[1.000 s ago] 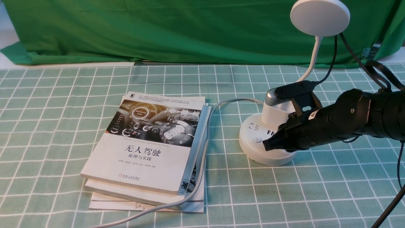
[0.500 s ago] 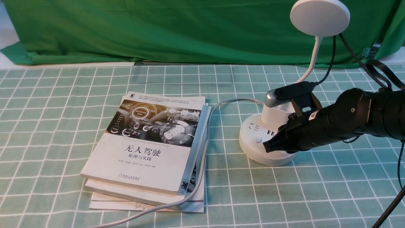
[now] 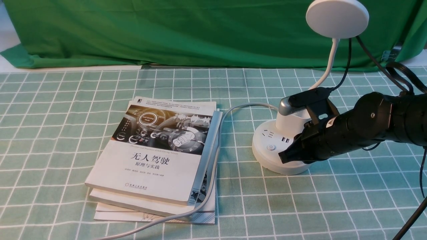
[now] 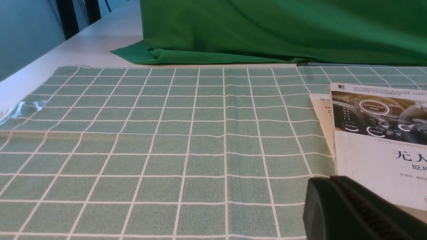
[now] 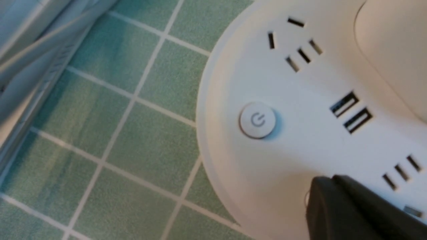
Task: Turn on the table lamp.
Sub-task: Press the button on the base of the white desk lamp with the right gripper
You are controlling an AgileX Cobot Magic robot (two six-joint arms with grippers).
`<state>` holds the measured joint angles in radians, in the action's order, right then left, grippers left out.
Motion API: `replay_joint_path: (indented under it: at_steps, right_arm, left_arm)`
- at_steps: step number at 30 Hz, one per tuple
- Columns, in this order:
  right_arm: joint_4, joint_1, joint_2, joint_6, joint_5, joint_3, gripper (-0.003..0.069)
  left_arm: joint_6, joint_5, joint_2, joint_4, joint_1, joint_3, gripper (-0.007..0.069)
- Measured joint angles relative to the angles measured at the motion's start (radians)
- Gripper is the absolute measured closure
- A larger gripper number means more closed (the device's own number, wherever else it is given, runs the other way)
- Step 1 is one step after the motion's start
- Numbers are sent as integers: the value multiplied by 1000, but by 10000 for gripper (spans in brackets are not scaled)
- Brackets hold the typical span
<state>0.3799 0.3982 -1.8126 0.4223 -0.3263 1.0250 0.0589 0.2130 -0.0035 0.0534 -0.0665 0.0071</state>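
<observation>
"Fingers of the black right gripper [image 5: 329, 178]: together or apart?"

"Together, with nothing between them. The left gripper [image 4: 330, 180] has its tips together too, out over the green checked cloth [image 4: 206, 160] near the stack of white-covered books [image 3: 143, 176]."

"And the lamp?"

"The white plastic table lamp [image 3: 289, 128], with its flat disc head [image 3: 337, 18] and thin bendy neck [image 3: 330, 63], stands upright toward the table's right edge, short of the far edge. The head doesn't look lit to me."

"Which button is the arm after?"

"I'd judge the second round button [image 5: 307, 198], mostly hidden by the fingertips. The white one with the power mark [image 5: 258, 120] is in plain sight, off to their side. Whether the tips touch anything, I can't tell."

"How would you press it?"

"Keep the fingers together as one blunt tip, centre it over the cap, then push straight down onto the round puck base [image 3: 277, 163]. A slanting push could slide off the cap or shove the base. Short and firm, then lift straight up, clear of the cup-shaped holder, and check the head for light. Don't press twice; that might switch it off again."
</observation>
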Motion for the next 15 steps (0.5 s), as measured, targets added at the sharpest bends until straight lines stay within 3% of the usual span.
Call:
replay_joint_path:
  at_steps: [15]
  right_arm:
    - [-1,0,-20,-6,-7,13,622]
  left_arm:
    - [0,0,0,0,0,0,603]
